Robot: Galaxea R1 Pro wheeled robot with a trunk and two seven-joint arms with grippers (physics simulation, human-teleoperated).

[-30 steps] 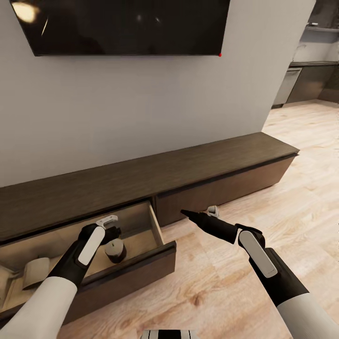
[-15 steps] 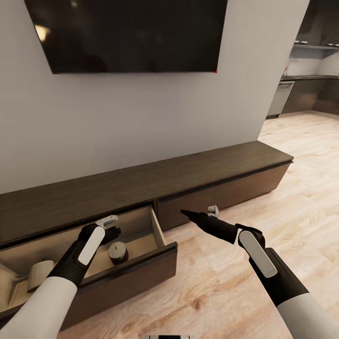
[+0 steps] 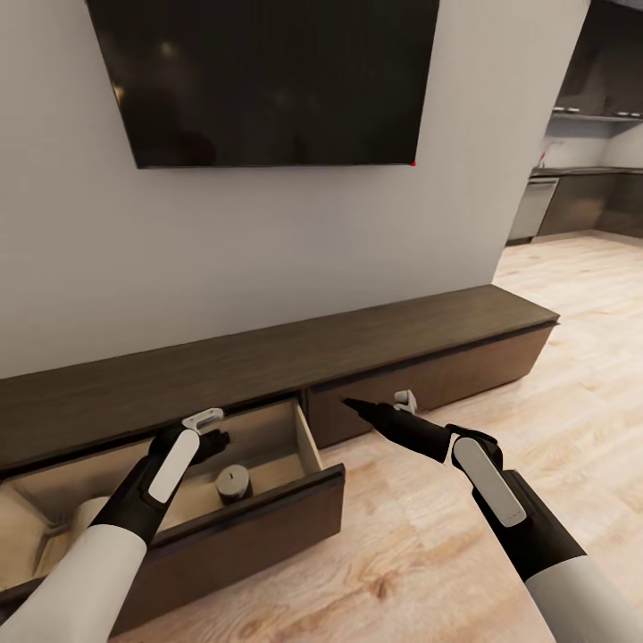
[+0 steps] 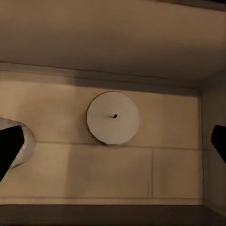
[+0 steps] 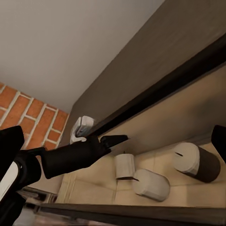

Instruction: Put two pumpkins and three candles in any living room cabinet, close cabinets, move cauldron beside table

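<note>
Pale wall and a dark TV (image 3: 268, 80) are seen above the long cabinet (image 3: 295, 353), whose left drawer (image 3: 259, 513) is pulled out. Three candles lie in it: two toppled at its left end (image 5: 150, 184), one upright (image 3: 233, 482) just beside the left gripper (image 3: 214, 427), which hangs over it with jaws wide and empty. Further right, the right gripper (image 3: 404, 399) is held empty, open, before the shut front. Candle stowing is judged done; pumpkins must be fetched next, the drawer being left open.
</note>
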